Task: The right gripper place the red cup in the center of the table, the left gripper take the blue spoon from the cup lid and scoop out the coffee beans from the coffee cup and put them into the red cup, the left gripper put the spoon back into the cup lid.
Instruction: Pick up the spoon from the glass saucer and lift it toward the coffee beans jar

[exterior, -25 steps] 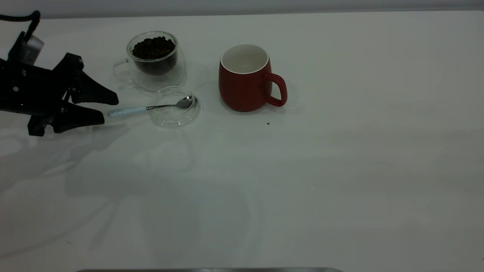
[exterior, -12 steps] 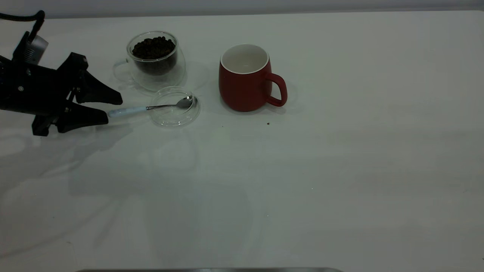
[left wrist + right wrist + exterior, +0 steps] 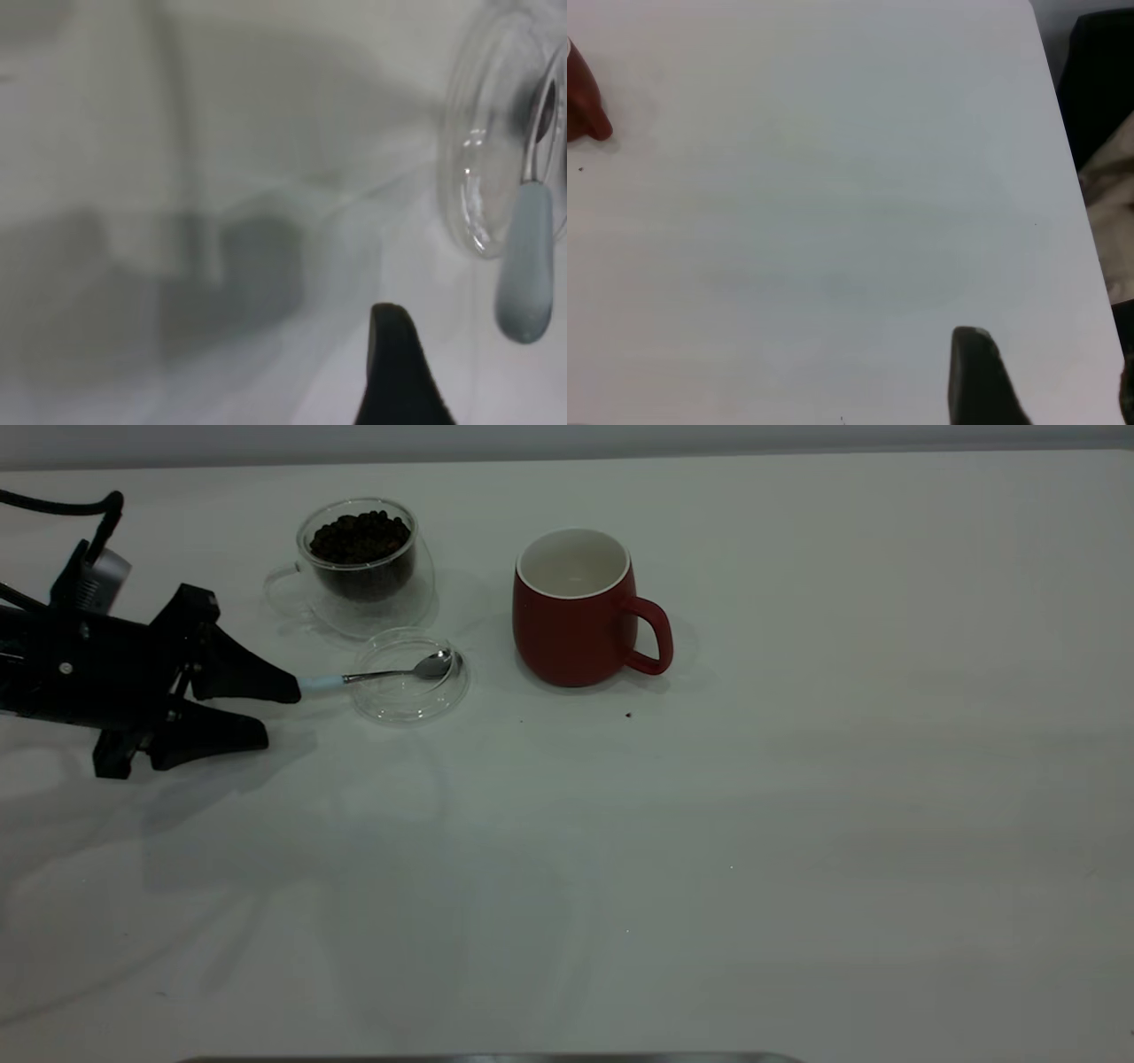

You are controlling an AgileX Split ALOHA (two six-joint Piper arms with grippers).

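Note:
The red cup [image 3: 574, 611] stands upright near the table's middle, its handle to the right. The glass coffee cup [image 3: 363, 567] holds coffee beans. In front of it lies the clear cup lid [image 3: 390, 700], with the blue-handled spoon [image 3: 390, 674] resting bowl-first in it. My left gripper [image 3: 279, 713] is open, low over the table, its upper finger over the handle's end. In the left wrist view the handle [image 3: 524, 266] and lid [image 3: 474, 177] lie beside one of the fingertips [image 3: 394, 354]. My right gripper is out of the exterior view; one of its fingers [image 3: 974, 372] shows over bare table.
A stray coffee bean [image 3: 628, 714] lies in front of the red cup. The red cup's edge [image 3: 580, 97] shows in the right wrist view. The table's edge [image 3: 1063, 133] runs close to the right gripper.
My left gripper has moved right and slightly toward the front, reaching the spoon handle's end, which its upper finger now covers. Cups, lid and spoon have not moved.

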